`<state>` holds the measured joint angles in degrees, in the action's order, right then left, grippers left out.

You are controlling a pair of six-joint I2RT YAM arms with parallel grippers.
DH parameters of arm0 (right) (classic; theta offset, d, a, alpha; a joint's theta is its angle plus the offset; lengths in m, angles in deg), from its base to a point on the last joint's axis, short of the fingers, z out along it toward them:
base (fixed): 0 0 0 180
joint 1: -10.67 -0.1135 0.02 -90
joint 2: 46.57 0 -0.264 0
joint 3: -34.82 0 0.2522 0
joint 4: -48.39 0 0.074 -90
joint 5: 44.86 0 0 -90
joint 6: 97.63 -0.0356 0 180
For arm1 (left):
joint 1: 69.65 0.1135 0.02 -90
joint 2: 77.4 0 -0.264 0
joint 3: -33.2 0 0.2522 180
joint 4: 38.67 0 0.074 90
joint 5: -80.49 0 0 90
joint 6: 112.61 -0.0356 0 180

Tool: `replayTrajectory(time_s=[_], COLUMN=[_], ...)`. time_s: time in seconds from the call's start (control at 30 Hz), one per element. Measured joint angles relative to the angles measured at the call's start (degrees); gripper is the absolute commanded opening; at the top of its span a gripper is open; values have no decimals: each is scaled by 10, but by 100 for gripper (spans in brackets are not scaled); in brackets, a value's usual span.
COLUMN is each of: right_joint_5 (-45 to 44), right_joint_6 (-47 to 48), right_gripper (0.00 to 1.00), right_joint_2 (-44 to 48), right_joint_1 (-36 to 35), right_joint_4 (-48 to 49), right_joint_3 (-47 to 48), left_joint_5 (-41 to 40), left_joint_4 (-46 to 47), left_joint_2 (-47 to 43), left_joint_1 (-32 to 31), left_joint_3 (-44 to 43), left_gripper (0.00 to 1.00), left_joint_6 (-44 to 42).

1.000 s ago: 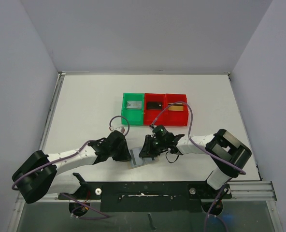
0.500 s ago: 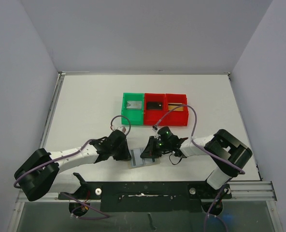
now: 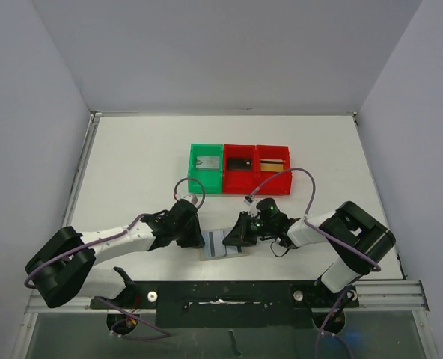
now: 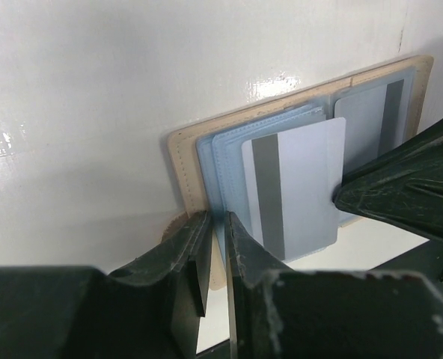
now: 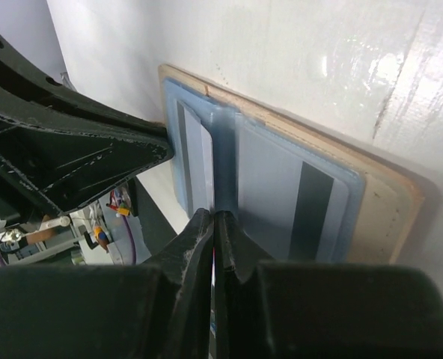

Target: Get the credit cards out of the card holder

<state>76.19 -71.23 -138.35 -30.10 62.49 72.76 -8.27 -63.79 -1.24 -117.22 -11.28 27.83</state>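
Observation:
The card holder point(image 3: 236, 246) lies open near the table's front edge, tan outside point(image 4: 182, 168) with light-blue pockets point(image 5: 173, 127). A silver-grey credit card point(image 4: 300, 187) with a dark stripe sticks partly out of a pocket on one half. A second striped card point(image 5: 281, 198) sits in the other half. My left gripper point(image 4: 218, 224) is shut on the holder's blue pocket edge. My right gripper point(image 5: 214, 217) is shut, its tips at the protruding card's edge point(image 5: 199, 149) beside the blue middle ridge. The card's edge shows between its fingers.
Behind the holder stand a green bin point(image 3: 194, 173) holding a silver card, a red bin point(image 3: 240, 179) holding a black card, and a second red bin point(image 3: 274, 182) holding a gold card. Purple cables loop over both wrists.
My right gripper has shut and its wrist has shifted right. My left gripper has tightened on the holder's edge. The holder has barely moved.

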Motion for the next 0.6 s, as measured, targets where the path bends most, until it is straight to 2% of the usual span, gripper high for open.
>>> replayTrajectory(time_s=[0.4, 0.47, 0.6], right_joint_5=[11, 11, 11], right_joint_6=[10, 14, 18], right_gripper=[0, 0, 0], right_joint_2=[25, 25, 26], right_joint_1=[26, 30, 33], right_joint_4=[-10, -15, -24], right_joint_3=[-9, -9, -9], left_joint_5=[0, 0, -1], left_joint_4=[0, -1, -5], left_joint_2=[-2, -5, -10], left_joint_1=[0, 0, 0], left_joint_3=[0, 0, 0], left_gripper=[5, 9, 26], left_joint_6=[-1, -1, -1])
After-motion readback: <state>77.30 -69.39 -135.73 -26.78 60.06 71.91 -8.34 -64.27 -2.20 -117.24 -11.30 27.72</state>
